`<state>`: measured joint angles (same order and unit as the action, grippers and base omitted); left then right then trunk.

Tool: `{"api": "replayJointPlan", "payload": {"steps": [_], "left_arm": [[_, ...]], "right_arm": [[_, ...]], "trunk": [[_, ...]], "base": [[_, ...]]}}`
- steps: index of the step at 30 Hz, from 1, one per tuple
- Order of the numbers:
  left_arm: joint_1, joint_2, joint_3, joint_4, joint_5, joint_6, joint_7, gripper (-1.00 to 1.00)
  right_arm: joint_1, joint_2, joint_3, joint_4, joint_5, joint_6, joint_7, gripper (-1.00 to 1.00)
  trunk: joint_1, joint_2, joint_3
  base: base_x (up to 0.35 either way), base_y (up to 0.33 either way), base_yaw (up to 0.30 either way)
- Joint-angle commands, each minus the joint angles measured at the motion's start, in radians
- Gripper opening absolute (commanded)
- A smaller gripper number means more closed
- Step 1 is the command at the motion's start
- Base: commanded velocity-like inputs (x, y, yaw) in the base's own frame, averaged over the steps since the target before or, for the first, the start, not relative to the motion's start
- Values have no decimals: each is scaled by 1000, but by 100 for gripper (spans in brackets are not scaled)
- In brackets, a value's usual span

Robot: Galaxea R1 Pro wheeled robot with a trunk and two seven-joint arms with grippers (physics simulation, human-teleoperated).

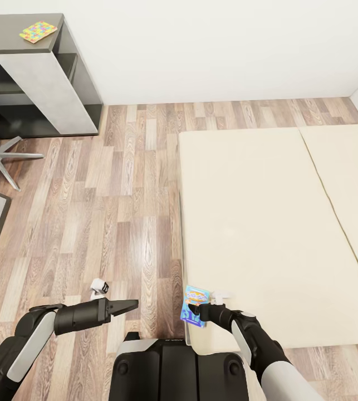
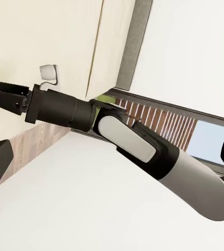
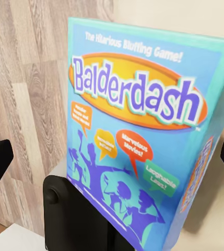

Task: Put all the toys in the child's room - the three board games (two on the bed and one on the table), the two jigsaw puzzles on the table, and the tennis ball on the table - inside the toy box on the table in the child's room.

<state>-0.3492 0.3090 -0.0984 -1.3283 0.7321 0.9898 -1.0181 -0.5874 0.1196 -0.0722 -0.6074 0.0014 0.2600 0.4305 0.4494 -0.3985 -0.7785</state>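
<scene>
Right claw (image 1: 201,312) is open at the blue board game (image 1: 194,305), a Balderdash box, resting on the near corner of the bed (image 1: 256,223), at the mattress edge beside the wood floor (image 1: 117,211). Left claw (image 1: 124,305) hangs out over the floor carrying nothing; fingers are wide apart, so it isn't clenched. Reading this as the grasp step: game is still on the bed, not yet boxed. Next move likely needs a grip on the box, then a turn toward the table (image 1: 39,55) at far left; the toy box isn't in view from here. One jigsaw puzzle (image 1: 38,31) sits on the tabletop, a thin multicoloured slab. Box print: teal-blue, orange oval logo, purple figures with speech bubbles, corners look clean.
</scene>
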Motion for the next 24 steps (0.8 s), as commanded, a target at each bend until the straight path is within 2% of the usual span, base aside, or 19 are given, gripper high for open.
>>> {"api": "replayJointPlan", "payload": {"steps": [1, 8, 12, 17, 24], "left_arm": [[-1, 1, -1, 0, 3, 4, -1, 100], [-1, 1, -1, 0, 3, 4, -1, 100], [22, -1, -6, 22, -19, 8, 0, 100], [25, 0, -4, 22, -14, 7, 0, 100], [29, 3, -3, 23, -16, 6, -2, 100]], "right_arm": [[0, 2, -8, -2, 0, 8, 7, 100], [0, 1, -8, -2, 0, 8, 6, 100], [7, -4, -30, -3, -14, 9, 13, 100], [7, -1, -46, -2, -6, 21, 1, 100], [7, -35, -73, 0, -7, 29, -3, 100]], "trunk": [[1, -2, -1], [1, -2, -1], [1, -2, -1], [1, -2, -1], [1, -2, -1]], "base": [[0, 0, 0], [0, 0, 0], [0, 0, 0], [0, 0, 0], [0, 0, 0]]}}
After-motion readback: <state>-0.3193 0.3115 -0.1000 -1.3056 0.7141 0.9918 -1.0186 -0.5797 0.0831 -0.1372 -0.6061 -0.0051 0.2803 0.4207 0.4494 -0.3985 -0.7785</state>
